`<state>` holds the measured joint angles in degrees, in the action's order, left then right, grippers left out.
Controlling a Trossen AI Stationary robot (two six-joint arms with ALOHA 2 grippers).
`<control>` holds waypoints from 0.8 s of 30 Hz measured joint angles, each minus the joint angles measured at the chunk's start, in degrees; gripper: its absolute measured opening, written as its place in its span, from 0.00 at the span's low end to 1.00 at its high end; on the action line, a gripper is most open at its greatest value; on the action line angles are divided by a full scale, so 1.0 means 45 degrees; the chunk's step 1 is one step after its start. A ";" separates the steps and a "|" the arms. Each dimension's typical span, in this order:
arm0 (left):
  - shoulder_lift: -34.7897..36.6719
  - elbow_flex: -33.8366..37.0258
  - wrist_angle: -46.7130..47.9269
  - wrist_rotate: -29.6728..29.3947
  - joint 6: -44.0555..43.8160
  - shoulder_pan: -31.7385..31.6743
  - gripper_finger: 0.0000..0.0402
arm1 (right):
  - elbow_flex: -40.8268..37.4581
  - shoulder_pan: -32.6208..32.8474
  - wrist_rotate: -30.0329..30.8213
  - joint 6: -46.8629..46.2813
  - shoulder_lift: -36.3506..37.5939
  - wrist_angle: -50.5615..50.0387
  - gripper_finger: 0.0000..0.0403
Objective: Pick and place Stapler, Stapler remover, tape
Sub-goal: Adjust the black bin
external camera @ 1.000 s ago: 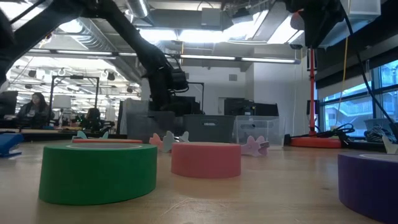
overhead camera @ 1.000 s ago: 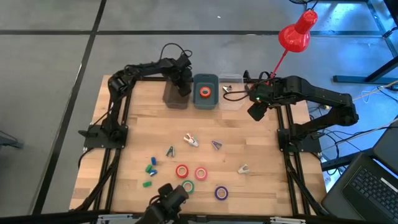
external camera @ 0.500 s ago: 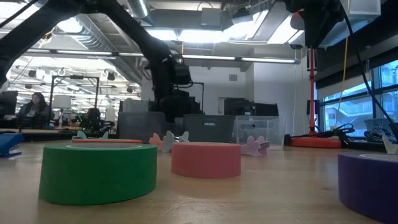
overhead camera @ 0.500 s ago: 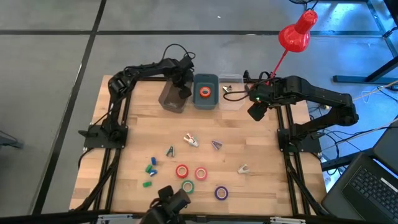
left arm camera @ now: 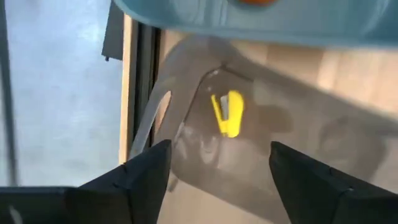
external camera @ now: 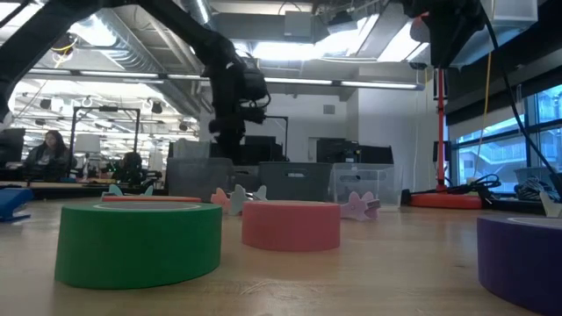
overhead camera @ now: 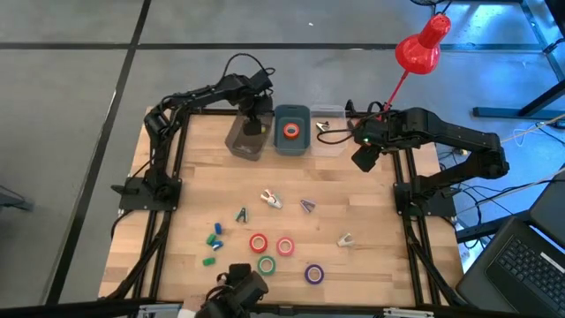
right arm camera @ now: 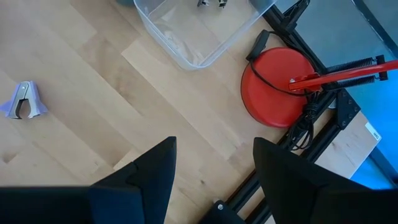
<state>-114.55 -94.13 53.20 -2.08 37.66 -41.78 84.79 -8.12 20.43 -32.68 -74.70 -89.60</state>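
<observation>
The desk (overhead camera: pixel 371 199) carries three bins along its far edge; the grey bin (overhead camera: pixel 244 139) serves as landmark. The blue bin (overhead camera: pixel 292 131) beside it holds an orange tape roll (overhead camera: pixel 291 132); a clear bin (overhead camera: pixel 328 135) stands beyond that. The left claw (overhead camera: pixel 253 124) hangs over the grey bin, fingers spread and empty; a small yellow stapler (left arm camera: pixel 227 113) lies inside. The right claw (overhead camera: pixel 364 157) waits past the clear bin, fingers likewise apart.

Well away from the grey bin, toward the near edge, lie the loose tape rolls: red (overhead camera: pixel 258 243), pink (overhead camera: pixel 285 246), green (overhead camera: pixel 267 264), purple (overhead camera: pixel 313 274). These look light, rigid and smooth; pinching across the outer rim should hold. Staple removers (overhead camera: pixel 271 200) lie between, small and sprung, probably best gripped across the body.
</observation>
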 joint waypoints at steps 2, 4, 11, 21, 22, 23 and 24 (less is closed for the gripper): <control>-0.0182 0.0000 -0.0388 -0.0654 0.0523 0.0049 0.57 | 0.0000 0.0000 0.0023 0.0025 0.0000 0.0000 0.53; -0.0310 0.0000 -0.0740 -0.0697 0.0862 0.0067 0.50 | 0.0000 -0.0005 0.0028 0.0023 0.0000 0.0000 0.53; -0.0634 0.0005 -0.2543 -0.0568 0.1134 0.0142 0.10 | -0.0005 -0.0001 0.0198 0.0023 0.0000 0.0005 0.53; -0.0634 0.0005 -0.3931 -0.0279 0.0696 -0.0166 0.00 | -0.0005 0.0000 0.0223 0.0023 0.0000 0.0015 0.53; -0.0634 0.0005 -0.3921 -0.0294 0.0606 -0.0258 0.00 | -0.0005 -0.0002 0.0223 0.0021 0.0000 0.0015 0.53; -0.0634 0.0005 -0.3899 -0.0302 0.0429 -0.0362 0.00 | -0.0005 0.0000 0.0223 0.0023 0.0000 0.0015 0.53; -0.0634 0.0005 -0.3831 -0.0298 0.0236 -0.0450 0.00 | -0.0005 0.0000 0.0223 0.0023 0.0000 0.0015 0.53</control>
<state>-117.40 -94.11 35.96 -3.42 38.72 -43.81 84.77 -8.12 21.43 -32.58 -74.70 -89.54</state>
